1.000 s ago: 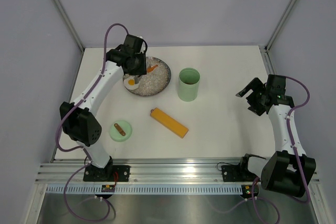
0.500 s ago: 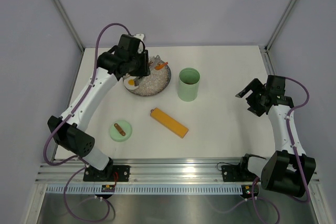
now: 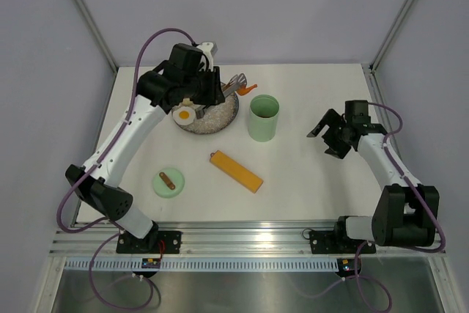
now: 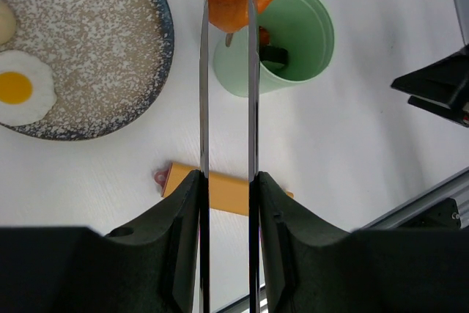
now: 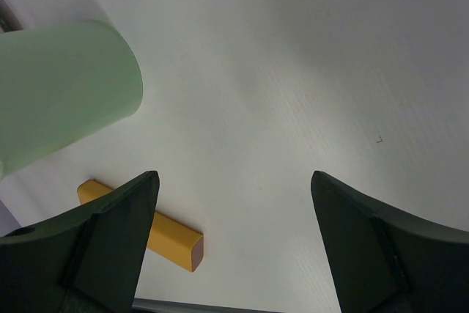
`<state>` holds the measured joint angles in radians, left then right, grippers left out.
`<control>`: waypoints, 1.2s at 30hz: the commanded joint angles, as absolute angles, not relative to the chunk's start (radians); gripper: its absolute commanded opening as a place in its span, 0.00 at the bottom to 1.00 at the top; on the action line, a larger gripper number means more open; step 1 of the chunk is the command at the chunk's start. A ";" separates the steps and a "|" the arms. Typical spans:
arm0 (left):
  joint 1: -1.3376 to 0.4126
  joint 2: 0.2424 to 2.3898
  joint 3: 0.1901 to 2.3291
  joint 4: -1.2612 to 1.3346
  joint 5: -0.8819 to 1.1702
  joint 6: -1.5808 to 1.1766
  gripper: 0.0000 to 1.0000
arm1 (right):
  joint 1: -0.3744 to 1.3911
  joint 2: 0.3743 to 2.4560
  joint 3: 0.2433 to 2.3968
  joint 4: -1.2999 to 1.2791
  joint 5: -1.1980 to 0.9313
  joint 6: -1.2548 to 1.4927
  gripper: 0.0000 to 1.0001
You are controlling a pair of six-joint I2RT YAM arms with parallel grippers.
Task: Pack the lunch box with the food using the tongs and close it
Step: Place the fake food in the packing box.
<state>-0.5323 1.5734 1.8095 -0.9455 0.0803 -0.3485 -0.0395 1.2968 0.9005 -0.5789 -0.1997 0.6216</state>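
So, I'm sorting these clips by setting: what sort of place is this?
Most likely a robot test cell, not a kitchen: white robot arms bolted to an aluminium rail, a white table walled by plain grey panels, and a toy orange plastic drumstick in slim grey metal tongs.

One mint-green tub (image 3: 264,119), one matching lid (image 3: 168,182), one speckled plate (image 3: 220,116), one pair of tongs (image 4: 204,93), one orange-yellow bar (image 3: 236,171), five food pieces seen: one fried egg (image 4: 22,93), one cream round piece (image 4: 4,23), two orange pieces (image 4: 229,4), one dark piece (image 4: 275,53).
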 commanded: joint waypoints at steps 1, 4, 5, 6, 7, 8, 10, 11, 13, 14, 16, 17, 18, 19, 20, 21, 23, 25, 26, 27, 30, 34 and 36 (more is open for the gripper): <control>-0.551 1.552 1.887 -0.891 0.143 -0.359 0.00 | 0.027 1.344 0.963 -0.508 -0.166 0.657 0.92; -0.564 1.557 1.891 -0.885 0.162 -0.365 0.00 | 0.047 1.384 0.985 -0.500 -0.161 0.666 0.92; -0.569 1.557 1.891 -0.884 0.166 -0.367 0.00 | 0.057 1.391 0.997 -0.497 -0.161 0.667 0.92; -0.578 1.559 1.891 -0.882 0.169 -0.368 0.00 | 0.058 1.402 1.002 -0.497 -0.161 0.670 0.92; -0.583 1.562 1.891 -0.881 0.169 -0.370 0.00 | 0.060 1.404 1.005 -0.495 -0.161 0.670 0.92; -0.586 1.565 1.891 -0.881 0.170 -0.370 0.00 | 0.061 1.404 1.008 -0.494 -0.160 0.672 0.92; -0.597 1.569 1.891 -0.877 0.173 -0.371 0.00 | 0.061 1.405 1.009 -0.492 -0.158 0.670 0.92; -0.601 1.577 1.890 -0.877 0.176 -0.371 0.00 | 0.063 1.405 1.008 -0.495 -0.156 0.670 0.92; -0.610 1.585 1.887 -0.870 0.181 -0.371 0.00 | 0.061 1.404 1.005 -0.497 -0.153 0.669 0.92; -0.614 1.592 1.887 -0.870 0.184 -0.371 0.00 | 0.061 1.404 1.003 -0.497 -0.153 0.669 0.92; -0.618 1.597 1.876 -0.864 0.189 -0.371 0.00 | 0.063 1.399 0.999 -0.500 -0.150 0.669 0.92; -0.620 1.600 1.870 -0.859 0.189 -0.373 0.00 | 0.061 1.397 0.999 -0.499 -0.149 0.667 0.92; -0.621 1.603 1.864 -0.854 0.193 -0.373 0.00 | 0.063 1.394 0.997 -0.502 -0.147 0.667 0.92; -0.621 1.605 1.852 -0.851 0.195 -0.374 0.00 | 0.063 1.393 0.997 -0.503 -0.147 0.666 0.92; -0.623 1.605 1.845 -0.848 0.195 -0.376 0.00 | 0.061 1.393 0.997 -0.503 -0.146 0.666 0.92; -0.623 1.606 1.838 -0.841 0.199 -0.374 0.00 | 0.063 1.393 0.997 -0.503 -0.144 0.666 0.93; -0.624 1.608 1.821 -0.833 0.201 -0.379 0.06 | 0.061 1.393 0.997 -0.503 -0.144 0.666 0.92; -0.624 1.614 1.815 -0.831 0.204 -0.379 0.16 | 0.061 1.393 0.999 -0.505 -0.144 0.664 0.92; -0.626 1.617 1.815 -0.830 0.207 -0.379 0.18 | 0.061 1.393 0.999 -0.503 -0.143 0.664 0.92; -0.626 1.618 1.815 -0.831 0.210 -0.379 0.21 | 0.061 1.391 0.999 -0.505 -0.143 0.663 0.92; -0.629 1.624 1.815 -0.830 0.212 -0.376 0.27 | 0.061 1.391 0.997 -0.508 -0.138 0.661 0.92; -0.630 1.628 1.812 -0.830 0.212 -0.376 0.29 | 0.061 1.388 0.994 -0.509 -0.137 0.661 0.92; -0.632 1.628 1.812 -0.830 0.210 -0.376 0.30 | 0.061 1.390 0.994 -0.509 -0.135 0.660 0.92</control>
<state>-0.6250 1.6375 1.8057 -0.8993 0.1814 -0.3710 0.0582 1.4044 0.9634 -0.5194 -0.1654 0.6598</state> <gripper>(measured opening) 0.350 0.925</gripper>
